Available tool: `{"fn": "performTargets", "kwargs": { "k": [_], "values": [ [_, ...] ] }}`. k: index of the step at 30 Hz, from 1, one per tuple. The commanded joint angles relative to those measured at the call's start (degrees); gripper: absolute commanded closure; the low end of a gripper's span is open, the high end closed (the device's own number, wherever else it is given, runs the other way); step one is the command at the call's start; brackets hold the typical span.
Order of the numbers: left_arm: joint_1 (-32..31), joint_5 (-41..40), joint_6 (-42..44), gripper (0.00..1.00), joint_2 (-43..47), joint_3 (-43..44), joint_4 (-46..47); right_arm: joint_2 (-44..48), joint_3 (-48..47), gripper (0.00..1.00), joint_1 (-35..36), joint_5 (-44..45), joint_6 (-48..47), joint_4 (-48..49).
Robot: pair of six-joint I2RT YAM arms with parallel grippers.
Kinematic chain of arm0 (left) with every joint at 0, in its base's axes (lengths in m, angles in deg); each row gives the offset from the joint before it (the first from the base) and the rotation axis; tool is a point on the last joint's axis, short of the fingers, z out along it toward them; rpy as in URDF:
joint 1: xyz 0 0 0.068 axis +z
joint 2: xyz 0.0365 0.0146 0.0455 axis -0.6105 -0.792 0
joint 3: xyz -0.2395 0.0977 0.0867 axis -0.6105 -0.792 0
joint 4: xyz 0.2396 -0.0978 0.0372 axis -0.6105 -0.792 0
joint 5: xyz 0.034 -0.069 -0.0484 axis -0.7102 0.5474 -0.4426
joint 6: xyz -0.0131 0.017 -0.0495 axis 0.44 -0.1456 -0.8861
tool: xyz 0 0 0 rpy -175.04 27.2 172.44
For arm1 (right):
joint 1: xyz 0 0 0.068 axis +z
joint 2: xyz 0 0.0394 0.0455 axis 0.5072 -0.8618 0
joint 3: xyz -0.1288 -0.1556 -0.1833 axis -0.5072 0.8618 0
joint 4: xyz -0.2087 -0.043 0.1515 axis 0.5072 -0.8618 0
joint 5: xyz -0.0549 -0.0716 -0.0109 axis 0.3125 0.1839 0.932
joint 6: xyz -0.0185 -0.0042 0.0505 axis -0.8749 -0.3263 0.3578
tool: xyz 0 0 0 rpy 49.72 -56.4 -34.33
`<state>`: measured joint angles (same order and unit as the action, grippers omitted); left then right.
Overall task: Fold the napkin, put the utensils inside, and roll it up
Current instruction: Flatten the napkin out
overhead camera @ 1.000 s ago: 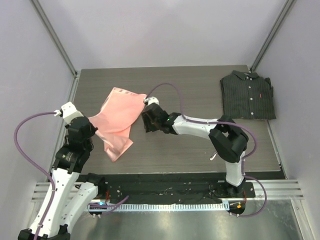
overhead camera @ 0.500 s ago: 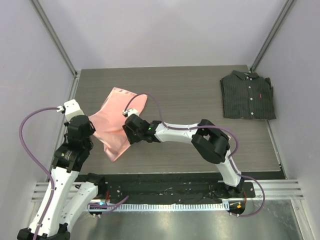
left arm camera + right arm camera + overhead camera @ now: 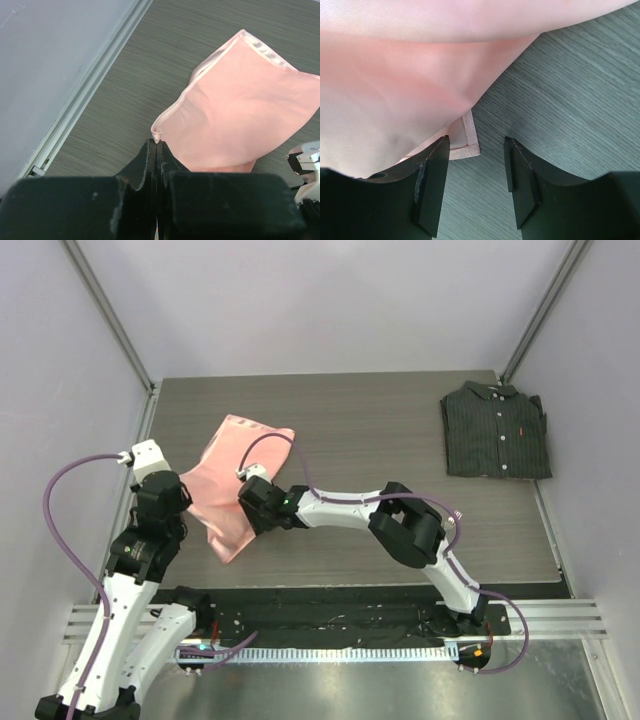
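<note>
The salmon-pink napkin (image 3: 232,475) lies partly lifted at the left of the table. My left gripper (image 3: 172,490) is shut on its near-left corner; in the left wrist view the hemmed corner (image 3: 157,133) pokes out of the closed jaws and the cloth (image 3: 245,110) spreads away to the right. My right gripper (image 3: 252,512) is open, low over the table at the napkin's lower edge. In the right wrist view a hemmed corner (image 3: 466,145) lies flat just inside the left finger (image 3: 427,185), with the napkin (image 3: 395,90) draped above. The fork is partly in view beside my right elbow.
A dark pinstriped folded shirt (image 3: 496,430) lies at the back right corner. A metal rail (image 3: 85,95) runs along the left wall. Grey walls enclose the wood-grain table (image 3: 380,430) on three sides.
My right arm has stretched left, from the napkin's right edge to its lower edge. The napkin looks much the same. My left gripper has hardly moved.
</note>
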<state>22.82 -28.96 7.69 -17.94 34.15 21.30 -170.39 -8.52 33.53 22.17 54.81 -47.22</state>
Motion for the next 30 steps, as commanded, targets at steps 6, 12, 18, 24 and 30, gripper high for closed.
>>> {"fn": "performTargets", "kwargs": {
  "k": [6, 12, 18, 24, 30],
  "values": [
    [0.2, 0.4, 0.5, 1.00, -0.3, -0.2, 1.5, -2.0, -4.4, 0.45, 1.8, 3.2, -0.1, -2.4],
    [0.3, 0.5, 0.6, 1.00, -0.3, -0.2, 1.5, -3.7, -5.7, 0.50, 2.7, 5.6, -0.3, -4.7],
    [0.3, 0.6, 0.5, 1.00, -0.3, -0.2, 1.5, -3.9, -4.1, 0.63, 3.2, 7.0, -0.1, -5.7],
    [0.3, 1.0, 0.2, 1.00, -0.7, 0.2, 1.5, -3.3, -1.2, 0.92, 3.3, 7.3, 0.4, -5.5],
    [0.3, 1.8, -0.9, 1.00, -1.8, 1.5, 1.2, 2.4, 3.8, 0.99, 1.2, 11.5, -0.1, -4.8]
  ]
}}
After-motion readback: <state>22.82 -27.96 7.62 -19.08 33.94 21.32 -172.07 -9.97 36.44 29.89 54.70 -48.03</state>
